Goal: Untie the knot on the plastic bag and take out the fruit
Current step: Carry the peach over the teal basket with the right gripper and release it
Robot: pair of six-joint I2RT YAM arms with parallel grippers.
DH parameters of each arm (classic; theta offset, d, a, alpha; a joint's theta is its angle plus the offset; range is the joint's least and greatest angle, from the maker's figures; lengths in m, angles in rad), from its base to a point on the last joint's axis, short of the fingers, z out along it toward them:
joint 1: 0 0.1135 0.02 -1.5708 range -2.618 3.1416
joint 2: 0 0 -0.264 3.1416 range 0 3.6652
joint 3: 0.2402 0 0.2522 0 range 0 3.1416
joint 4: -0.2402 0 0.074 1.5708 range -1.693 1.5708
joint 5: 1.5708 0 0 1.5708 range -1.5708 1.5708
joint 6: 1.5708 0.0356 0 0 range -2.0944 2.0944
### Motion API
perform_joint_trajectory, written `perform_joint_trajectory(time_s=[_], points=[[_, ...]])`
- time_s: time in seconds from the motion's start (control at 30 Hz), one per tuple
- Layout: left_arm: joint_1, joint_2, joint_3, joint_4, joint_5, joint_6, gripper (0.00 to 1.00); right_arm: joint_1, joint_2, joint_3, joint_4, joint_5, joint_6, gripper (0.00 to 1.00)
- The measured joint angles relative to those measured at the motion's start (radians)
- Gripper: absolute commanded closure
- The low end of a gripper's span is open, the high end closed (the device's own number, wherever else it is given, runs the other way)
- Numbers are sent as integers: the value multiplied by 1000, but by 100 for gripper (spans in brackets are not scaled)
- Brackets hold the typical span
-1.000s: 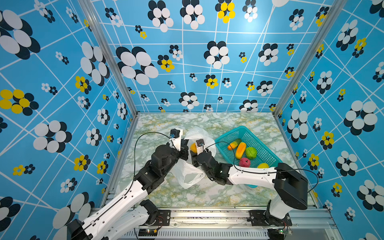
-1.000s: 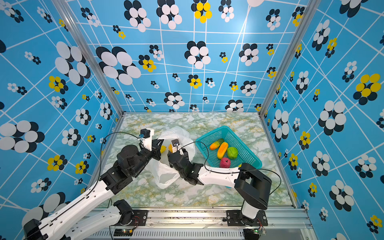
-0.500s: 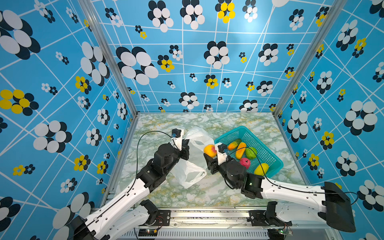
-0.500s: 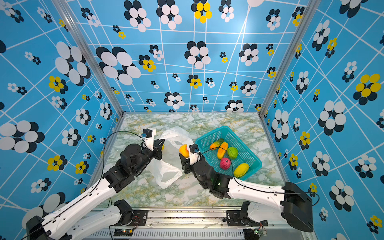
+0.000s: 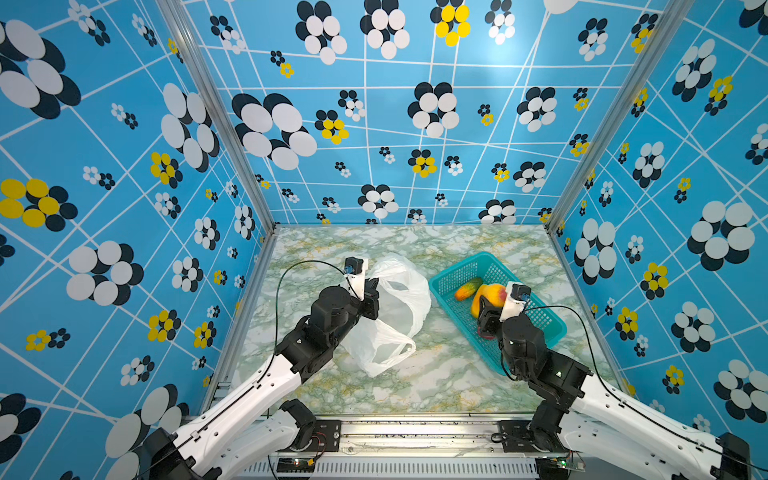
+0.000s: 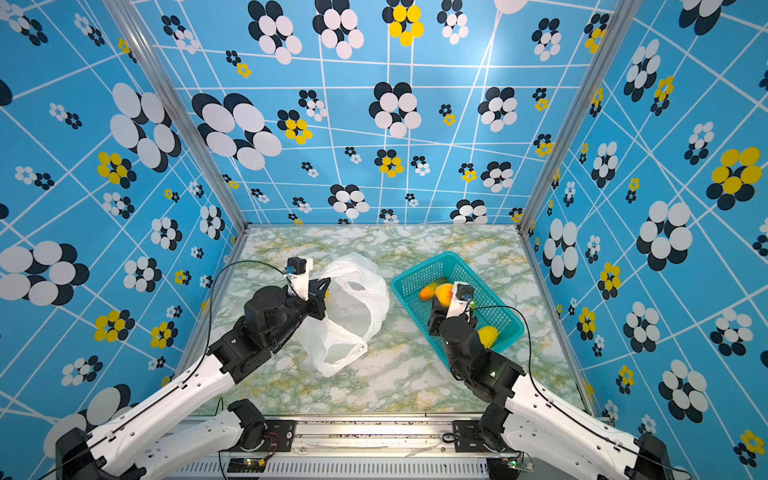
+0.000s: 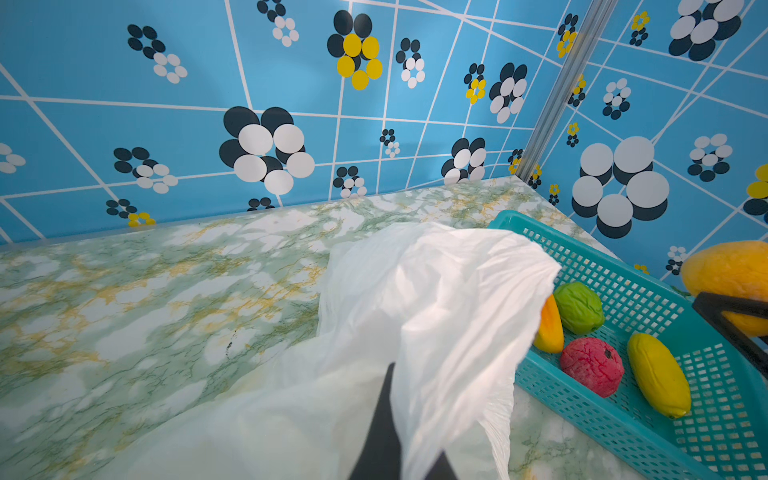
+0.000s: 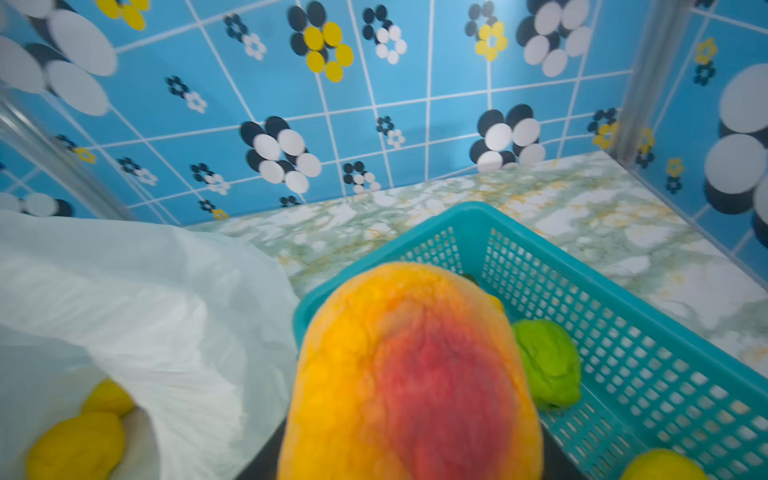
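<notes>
Glossy tabletop (image 5: 436, 386) in a green-and-white marble pattern with yellow veins, boxed in by blue walls (image 5: 124, 166) printed with white, black and yellow flowers. Nearest, along a metal rail (image 5: 415, 432), the bases of two white-and-black arms (image 5: 257, 382). On the left, thin crinkly translucent white plastic bag (image 5: 399, 299) slumped on the marble, one loop handle (image 5: 388, 353) lying flat at its near end, mouth gaping. Left gripper (image 5: 371, 297) pinched together on the bag's raised rim, film draped over its black fingers (image 7: 384, 415). Inside the bag, seen from the right wrist view, two rounded yellow fruits (image 8: 77, 449), lumpy and matt. On the right, close beside the bag's far side, rectangular teal mesh basket (image 5: 455, 270) of perforated plastic, set at a slant. Right gripper (image 5: 487, 307) above the basket, clamped on one plump orange-red fruit (image 5: 492, 292), skin wrinkled, red blush on one face. Beneath, in the basket, four pieces in the left wrist view: a knobbly round green fruit (image 7: 579, 307), a rough pinkish-red fruit (image 7: 592, 372), a smooth yellow oblong fruit (image 7: 658, 374), an orange fruit (image 7: 550, 328) half hidden by the bag. At the basket's far end, in both top views, an orange-green oblong fruit (image 5: 468, 289); unclear whether the same as the half-hidden piece. Farthest, the back wall (image 5: 395, 124) between two aluminium corner posts (image 5: 249, 178)
</notes>
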Motion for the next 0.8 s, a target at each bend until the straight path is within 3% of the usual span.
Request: perform_joint_trajectory(time_s=[0.27, 0.53, 0.7, 0.8], points=[[0, -15, 0, -3, 3, -6, 100, -227, 186, 9, -241, -68, 167, 74], [1, -29, 0, -6, 3, -6, 100, -393, 320, -31, -188, -260, 196, 75], [1, -34, 0, -13, 3, -6, 100, -420, 360, -55, -138, -308, 208, 63], [1, -34, 0, -15, 3, -6, 100, -437, 391, -62, -96, -332, 214, 45]])
